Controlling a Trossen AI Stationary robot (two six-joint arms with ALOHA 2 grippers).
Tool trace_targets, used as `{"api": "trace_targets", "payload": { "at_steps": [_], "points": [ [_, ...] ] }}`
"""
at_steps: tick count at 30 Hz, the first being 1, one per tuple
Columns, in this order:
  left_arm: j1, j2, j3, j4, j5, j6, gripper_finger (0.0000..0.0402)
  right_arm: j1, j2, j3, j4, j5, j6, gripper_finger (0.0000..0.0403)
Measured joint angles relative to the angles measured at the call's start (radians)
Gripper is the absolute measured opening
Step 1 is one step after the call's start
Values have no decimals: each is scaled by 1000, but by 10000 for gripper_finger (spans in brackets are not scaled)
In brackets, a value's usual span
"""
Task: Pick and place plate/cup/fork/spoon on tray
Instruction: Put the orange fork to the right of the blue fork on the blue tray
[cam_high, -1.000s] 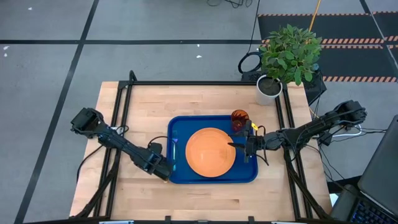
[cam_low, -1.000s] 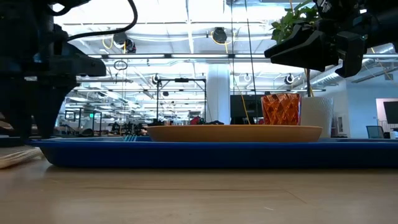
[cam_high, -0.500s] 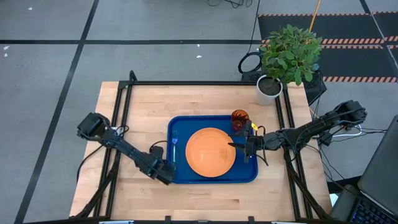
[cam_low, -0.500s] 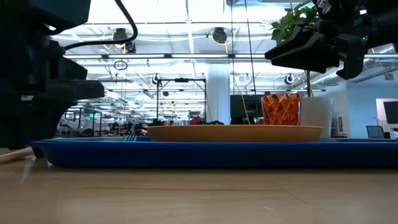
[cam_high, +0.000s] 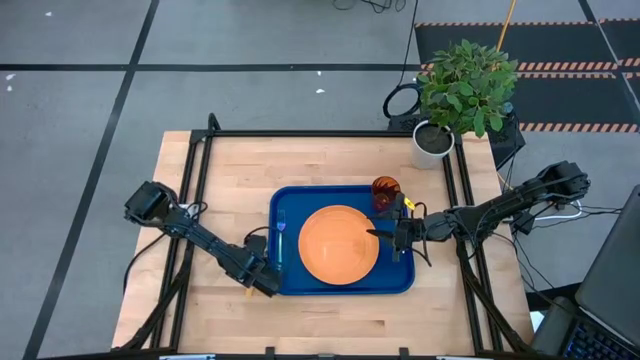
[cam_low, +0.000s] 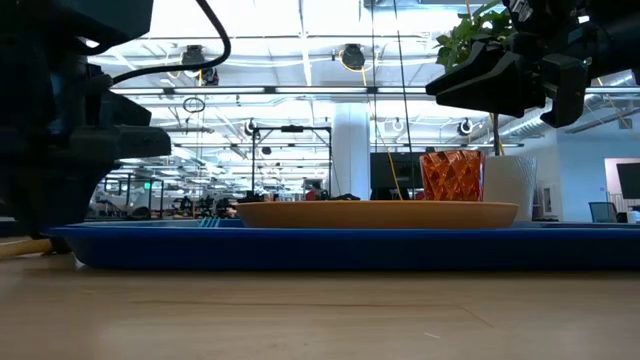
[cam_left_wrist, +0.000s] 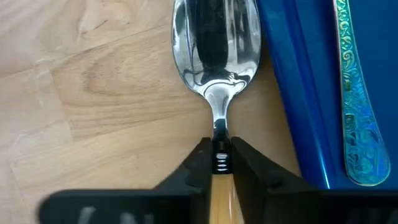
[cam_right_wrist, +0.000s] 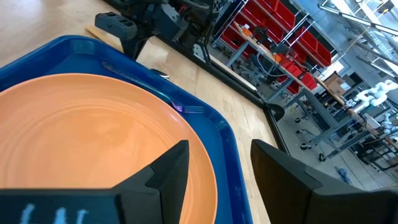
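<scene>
Pinching the spoon (cam_left_wrist: 217, 81) by its thin neck, the left gripper (cam_left_wrist: 217, 163) sits low on the wooden table (cam_high: 330, 160), just beside the left rim of the blue tray (cam_high: 284, 283). Its 2 dark fingers (cam_left_wrist: 196, 167) are almost closed around the spoon, and the shiny bowl lies on the wood right next to the tray. The light-blue fork (cam_left_wrist: 351, 99) lies inside the tray along that same edge. The orange plate (cam_high: 339, 243) fills the middle of the tray. The red cup (cam_high: 385, 191) stands in the tray's far right corner. The right gripper (cam_right_wrist: 214, 177) hangs over the plate's right side with its fingers apart, holding nothing.
</scene>
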Motion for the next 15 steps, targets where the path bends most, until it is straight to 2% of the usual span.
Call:
{"api": "trace_targets", "payload": {
  "at_steps": [2, 11, 15],
  "points": [
    [0, 0, 0, 8, 2, 4, 32, 0, 0, 0, 0, 0, 1, 169],
    [0, -1, 0, -36, 18, 9, 33, 0, 0, 0, 0, 0, 0, 169],
    [6, -39, -7, -99, 37, 21, 33, 0, 0, 0, 1, 0, -1, 169]
  ]
}}
